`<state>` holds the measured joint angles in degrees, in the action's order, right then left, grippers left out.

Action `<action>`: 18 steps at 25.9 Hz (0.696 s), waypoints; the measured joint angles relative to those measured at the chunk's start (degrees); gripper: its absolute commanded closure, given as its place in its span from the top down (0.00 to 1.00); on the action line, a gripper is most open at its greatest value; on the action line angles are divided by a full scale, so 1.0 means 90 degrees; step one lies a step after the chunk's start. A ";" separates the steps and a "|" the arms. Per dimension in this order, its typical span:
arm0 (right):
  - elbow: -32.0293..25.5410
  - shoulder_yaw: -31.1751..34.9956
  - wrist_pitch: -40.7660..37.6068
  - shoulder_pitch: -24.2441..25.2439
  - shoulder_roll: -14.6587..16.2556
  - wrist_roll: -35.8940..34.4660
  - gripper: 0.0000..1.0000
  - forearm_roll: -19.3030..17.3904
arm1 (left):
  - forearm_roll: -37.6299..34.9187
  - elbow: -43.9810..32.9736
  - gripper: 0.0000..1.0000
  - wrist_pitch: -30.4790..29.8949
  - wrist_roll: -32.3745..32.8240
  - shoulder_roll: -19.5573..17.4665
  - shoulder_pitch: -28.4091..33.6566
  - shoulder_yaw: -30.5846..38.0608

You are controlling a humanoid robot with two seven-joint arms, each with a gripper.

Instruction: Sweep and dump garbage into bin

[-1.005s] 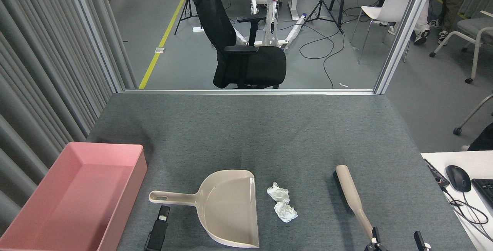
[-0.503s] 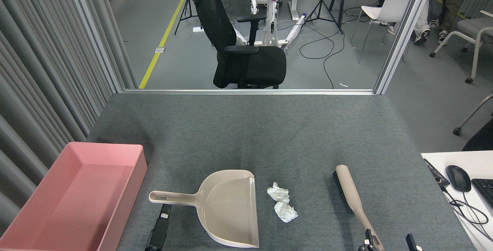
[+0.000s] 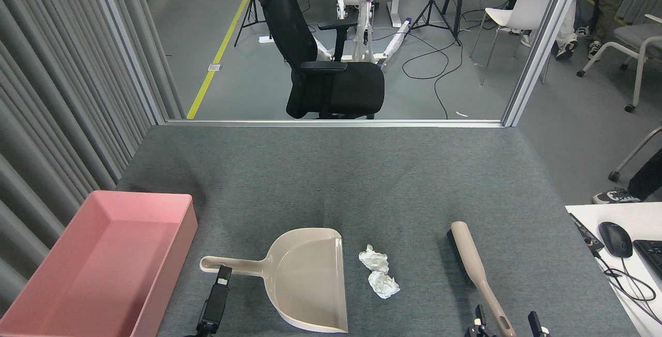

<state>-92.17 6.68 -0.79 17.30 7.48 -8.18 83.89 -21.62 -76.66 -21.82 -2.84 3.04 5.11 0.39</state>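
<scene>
Straddling the beige plastic brush handle point(image 3: 489, 288), the right end effector point(image 3: 507, 324) sits spread; brush axis runs up-left. Left end effector point(image 3: 223, 275), state unclear, hovers over the beige dustpan handle point(image 3: 232, 265). Two crumpled white tissue wads point(image 3: 379, 272) lie between; pink rectangular plastic tray point(image 3: 178, 233) far left.

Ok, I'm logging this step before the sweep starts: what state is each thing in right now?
Bin: empty, upright.
Dustpan: empty, flat on the table, mouth toward the wads.
Wads: two, loose on the table, touching each other, not in the dustpan.
Brush: lying flat, handle between the right gripper's fingers.
Left gripper: at the dustpan handle, open or shut unclear.
Right gripper: open around the brush handle.
</scene>
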 measured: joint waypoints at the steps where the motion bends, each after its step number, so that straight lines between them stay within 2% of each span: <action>1: 0.0030 -0.0013 0.0000 -0.0013 -0.0004 -0.0004 0.98 0.0004 | 0.0000 0.0038 1.00 0.0000 0.0000 0.0000 -0.0021 0.0002; 18: 0.0388 -0.0097 0.0000 -0.0170 -0.0068 -0.0128 0.98 0.0025 | 0.0000 0.0586 1.00 -0.0001 -0.0007 -0.0008 -0.0578 0.0153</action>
<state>-88.67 5.80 -0.79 15.78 6.86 -9.34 84.11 -21.62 -71.39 -21.82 -2.90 2.97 -0.09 1.76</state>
